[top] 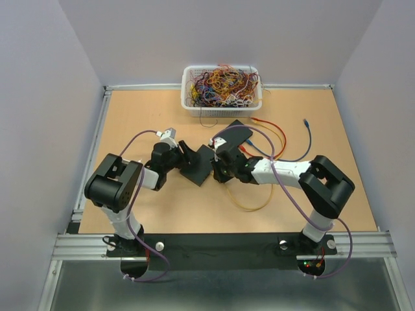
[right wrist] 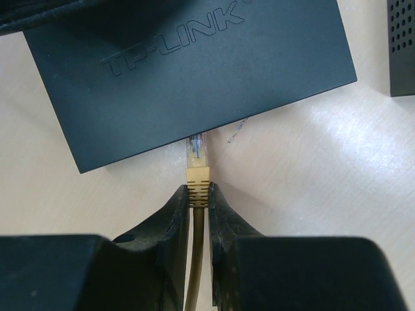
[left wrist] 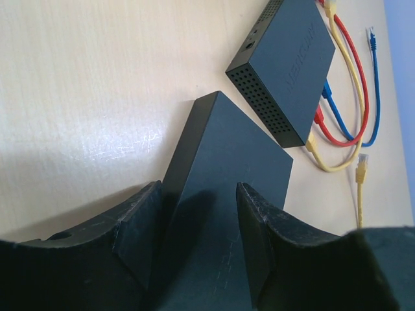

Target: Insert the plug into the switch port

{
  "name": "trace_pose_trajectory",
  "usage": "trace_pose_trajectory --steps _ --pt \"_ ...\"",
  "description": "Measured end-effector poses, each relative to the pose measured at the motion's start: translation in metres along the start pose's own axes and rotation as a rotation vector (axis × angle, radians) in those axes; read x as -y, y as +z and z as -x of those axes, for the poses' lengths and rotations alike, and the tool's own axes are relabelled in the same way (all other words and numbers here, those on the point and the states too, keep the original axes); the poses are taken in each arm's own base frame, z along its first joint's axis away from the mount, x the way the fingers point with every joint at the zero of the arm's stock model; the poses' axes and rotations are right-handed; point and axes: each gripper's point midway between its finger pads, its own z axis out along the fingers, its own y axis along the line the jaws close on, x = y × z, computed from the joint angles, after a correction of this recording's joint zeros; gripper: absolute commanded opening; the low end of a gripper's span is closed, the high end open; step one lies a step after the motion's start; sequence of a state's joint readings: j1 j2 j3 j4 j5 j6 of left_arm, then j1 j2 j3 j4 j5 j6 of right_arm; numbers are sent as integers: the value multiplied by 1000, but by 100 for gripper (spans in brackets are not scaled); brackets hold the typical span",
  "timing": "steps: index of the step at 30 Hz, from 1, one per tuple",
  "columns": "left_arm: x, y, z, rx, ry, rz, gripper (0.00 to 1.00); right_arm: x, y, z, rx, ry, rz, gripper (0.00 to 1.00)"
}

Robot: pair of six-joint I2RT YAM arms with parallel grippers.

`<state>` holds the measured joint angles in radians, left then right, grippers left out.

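The switch (right wrist: 194, 71), a flat black box with TP-LINK raised on its lid, is lying flat on the bench (top: 130, 116), one end sitting between the fingers (left wrist: 139, 220) of the left end effector (left wrist: 198, 188). The plug (right wrist: 196, 152), a clear connector on a yellow boot and cable, is being pinched in the right end effector (right wrist: 197, 191) and pointing straight at the switch's side face, its tip touching it; whether it is entering a port is unclear.

The brand name "TP-LINK" stands in raised capital letters across the top face of the black switch (right wrist: 194, 71), clear in the right wrist view. In the left wrist view, the second black box (left wrist: 292, 58) carries faint embossed lettering on its top, seemingly "MERCUSYS", slanted and hard to read.
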<state>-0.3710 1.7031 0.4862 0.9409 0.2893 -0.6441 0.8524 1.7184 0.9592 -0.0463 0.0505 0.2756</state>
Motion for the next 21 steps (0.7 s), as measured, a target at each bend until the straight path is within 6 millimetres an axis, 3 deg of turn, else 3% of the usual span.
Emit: trace_pose_trajectory --steps 21 --pt "-2 9 0 23 20 -48 59 -1 6 -1 -4 -18 -9 1"
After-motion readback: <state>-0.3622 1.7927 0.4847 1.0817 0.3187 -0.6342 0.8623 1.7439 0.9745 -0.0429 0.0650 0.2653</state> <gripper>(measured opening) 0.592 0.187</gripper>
